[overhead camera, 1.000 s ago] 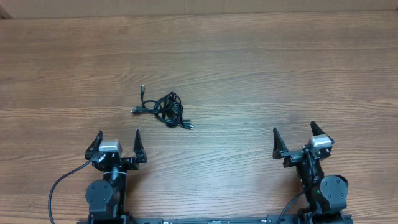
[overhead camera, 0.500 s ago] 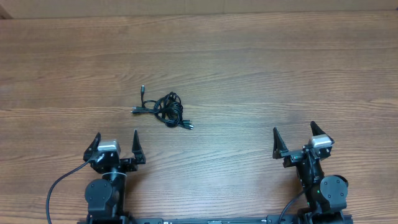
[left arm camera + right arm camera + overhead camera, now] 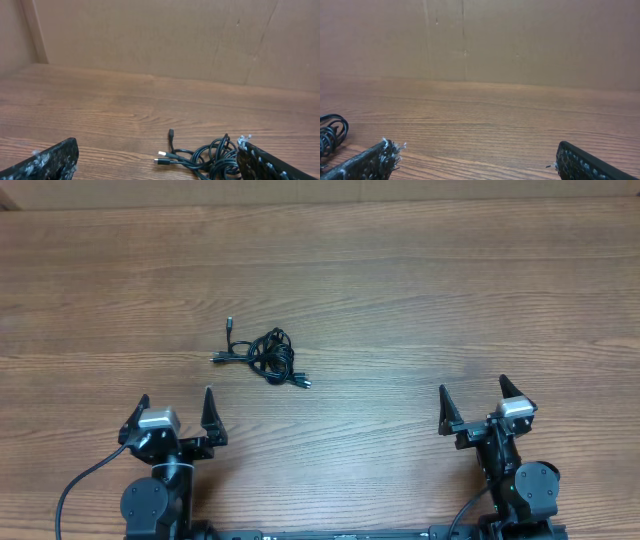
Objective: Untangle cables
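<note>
Left gripper (image 3: pixel 176 395) at the near desk edge, fingers spread wide, holding nothing; it sits further left than a second ago. Right gripper (image 3: pixel 473 385) is in the same place as before, fingers wide apart, empty. Cables (image 3: pixel 268 357) lie in one tangled black clump on the desk (image 3: pixel 420 280), ahead and to the right of the left gripper, well left of the right one, untouched, same spot. Cardboard wall (image 3: pixel 150 35) stands behind.

Black cables (image 3: pixel 268 358); warm brown, streaky wood-grain table (image 3: pixel 400 280); plain tan cardboard wall (image 3: pixel 150 35)
</note>
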Action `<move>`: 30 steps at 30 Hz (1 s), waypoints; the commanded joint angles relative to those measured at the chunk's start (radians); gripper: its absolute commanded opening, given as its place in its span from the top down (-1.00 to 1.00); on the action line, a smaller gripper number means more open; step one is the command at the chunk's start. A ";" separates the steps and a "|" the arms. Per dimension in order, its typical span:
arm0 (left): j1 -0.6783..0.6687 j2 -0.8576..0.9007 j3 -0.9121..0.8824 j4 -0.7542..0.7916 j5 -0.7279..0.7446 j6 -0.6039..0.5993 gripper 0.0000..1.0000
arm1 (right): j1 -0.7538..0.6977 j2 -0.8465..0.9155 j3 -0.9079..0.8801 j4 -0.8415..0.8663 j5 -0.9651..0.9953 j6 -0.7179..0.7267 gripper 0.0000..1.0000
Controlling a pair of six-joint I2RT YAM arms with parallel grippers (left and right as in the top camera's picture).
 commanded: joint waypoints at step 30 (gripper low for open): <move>-0.007 0.756 0.682 -0.428 0.064 -0.028 -0.99 | -0.008 -0.010 -0.010 0.005 0.010 0.003 -1.00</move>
